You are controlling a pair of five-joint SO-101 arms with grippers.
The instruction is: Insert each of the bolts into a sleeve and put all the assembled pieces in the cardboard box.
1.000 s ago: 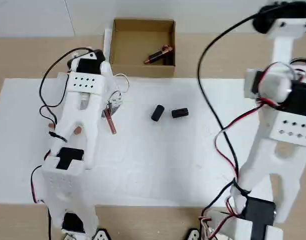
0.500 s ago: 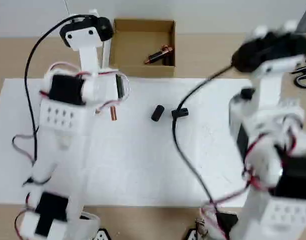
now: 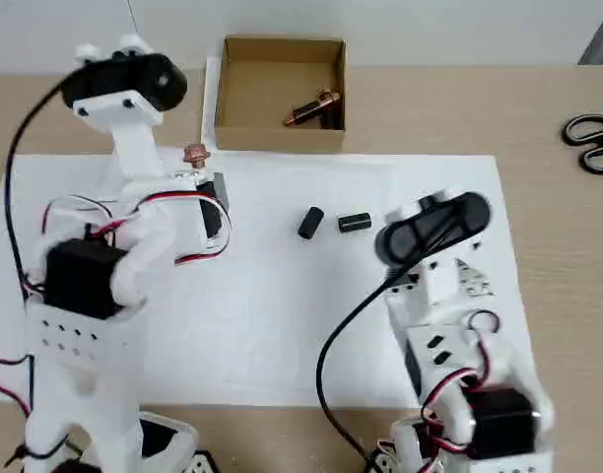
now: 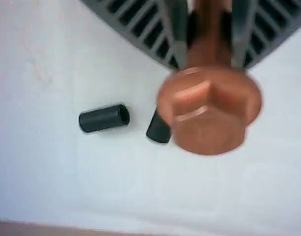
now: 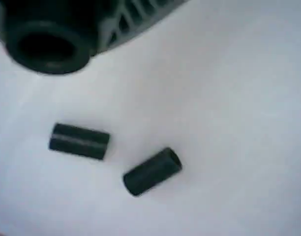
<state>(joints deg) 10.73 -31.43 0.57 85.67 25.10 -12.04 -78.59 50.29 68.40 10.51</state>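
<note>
Left gripper [image 4: 208, 27] clenched on the shank of a copper bolt [image 4: 208, 110]. Flanged hexagonal head toward the wrist camera, long axis almost end-on to it. From above, held just outside the near left corner of the cardboard box [image 3: 282, 139], head uppermost.

Right gripper [image 5: 62, 19] grasping a held sleeve [image 5: 46, 48], black, open bore toward its own wrist camera.

Inside the box, by its right wall: one assembled piece [image 3: 311, 106], lying slanted, copper head toward that wall.

In front of the box, well apart from it, two more on their sides, near each other but not touching: first loose sleeve [image 3: 310, 223] with its axis roughly toward the box, second loose sleeve [image 3: 354, 223] parallel to the box's front wall.

Beneath them a white paper sheet [image 3: 282, 335], far edge reaching the box front; under that, a light wooden table [image 3: 430, 108]. Far to the right of the box, black-handled scissors [image 3: 589, 141] on the bare wood. Behind the box, a pale wall [image 3: 430, 30].
</note>
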